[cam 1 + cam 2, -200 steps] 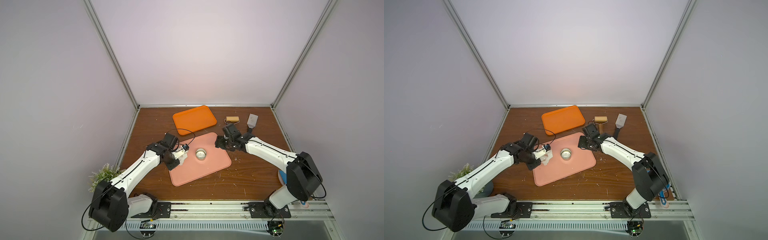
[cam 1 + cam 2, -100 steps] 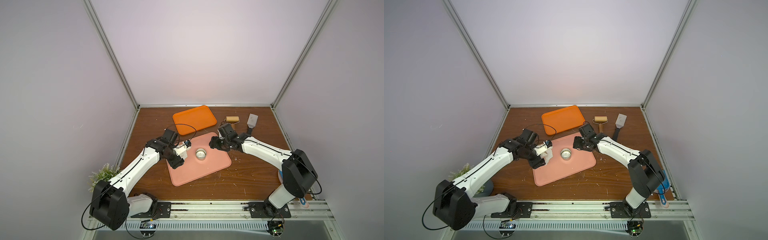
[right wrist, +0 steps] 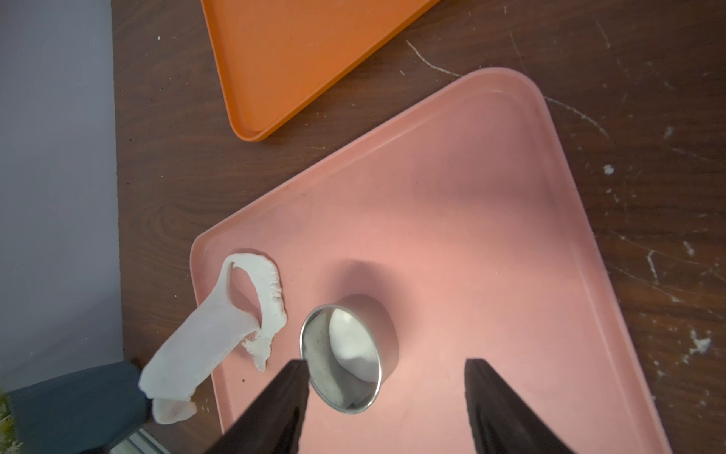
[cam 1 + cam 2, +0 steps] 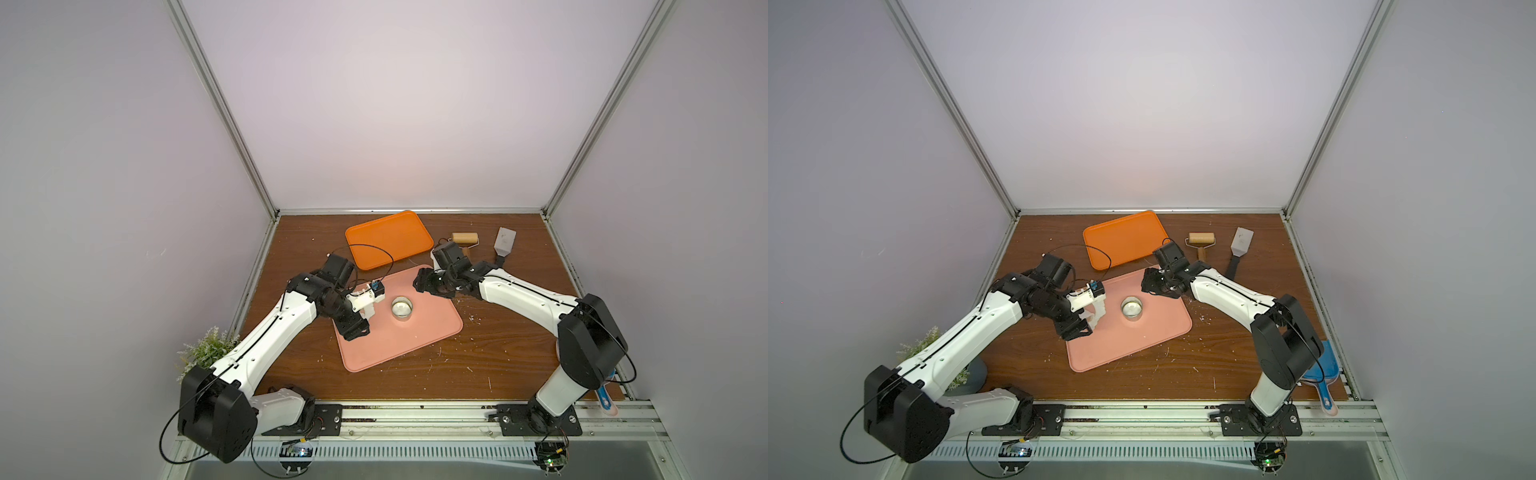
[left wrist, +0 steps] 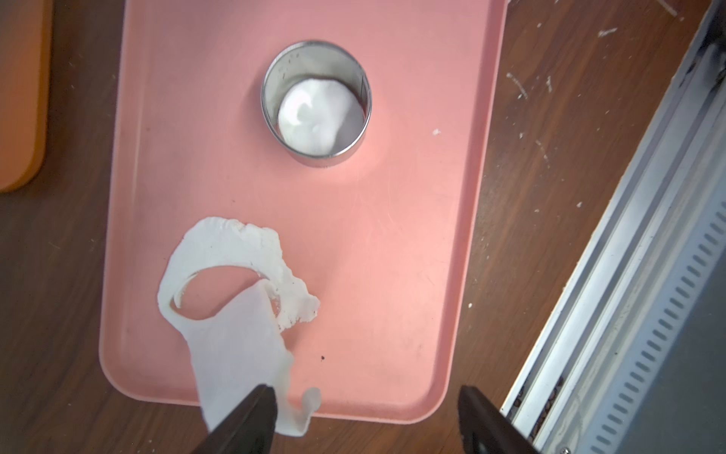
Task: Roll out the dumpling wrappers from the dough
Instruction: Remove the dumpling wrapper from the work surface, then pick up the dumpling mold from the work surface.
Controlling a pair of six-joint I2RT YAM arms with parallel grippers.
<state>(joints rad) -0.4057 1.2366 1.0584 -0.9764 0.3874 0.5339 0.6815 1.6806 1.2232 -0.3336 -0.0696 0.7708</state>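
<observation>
Left gripper (image 5: 365,389) hangs over the near left corner of the pink rectangular plastic tray (image 4: 415,345) with its jaws spread wide. One of its dark fingers (image 5: 251,416) touches the lifted end of an irregular white dough sheet (image 5: 235,334) that has a round hole cut out of it. That end of the sheet rises off the tray and curls past the tray's left edge, while the part with the hole lies flat on the tray. Whether the dough merely sticks to the finger cannot be told.

The right gripper (image 3: 385,363) hovers over the far side of the same tray, its jaws also wide apart and holding nothing. A small round metal ring cutter (image 5: 330,159) stands upright near the middle of the tray, just ahead of one right finger. Inside the ring lies the dumpling wrapper (image 5: 318,114), a small flat white dough disc resting on the tray floor.

On the brown wooden surface (image 4: 498,353), a flat orange plastic tray (image 4: 386,239) sits just beyond the pink one. To its right, at the far side, lie a small wooden roller (image 4: 464,238) and a grey scraper with a dark handle (image 4: 505,241).
</observation>
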